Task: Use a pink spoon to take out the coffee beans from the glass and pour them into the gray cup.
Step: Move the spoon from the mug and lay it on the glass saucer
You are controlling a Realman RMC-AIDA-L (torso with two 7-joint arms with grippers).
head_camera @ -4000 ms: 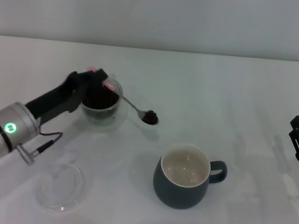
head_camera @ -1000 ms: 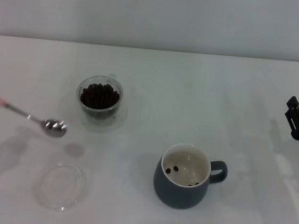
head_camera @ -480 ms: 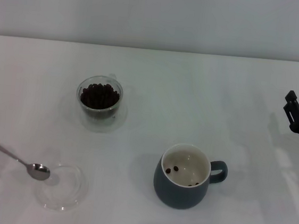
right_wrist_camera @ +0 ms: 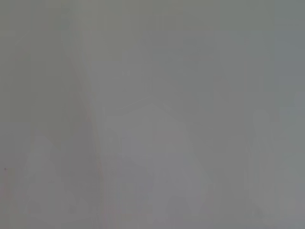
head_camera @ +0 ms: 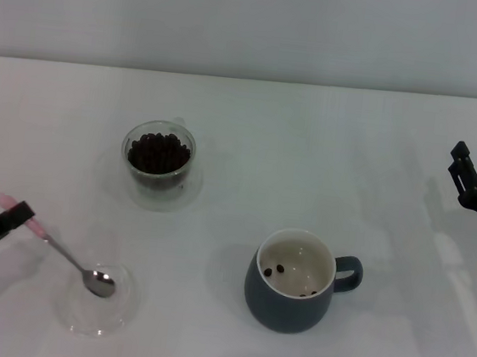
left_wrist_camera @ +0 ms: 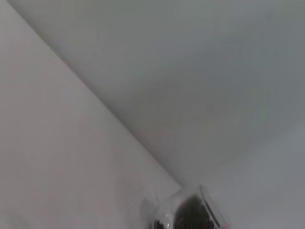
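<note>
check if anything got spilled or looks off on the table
Nothing stands out. No beans lie on the table: the coffee beans sit in the upright glass, and a few more in the gray cup. The left gripper holds the pink spoon, its bowl in the clear dish.

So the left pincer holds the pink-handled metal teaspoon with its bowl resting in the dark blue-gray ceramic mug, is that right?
Not quite. The head view shows the left pincer holding the pink-handled metal teaspoon, but its bowl rests in the flat shallow clear glass dish, not in the dark blue-gray ceramic mug, which stands apart to the robot's right.
</note>
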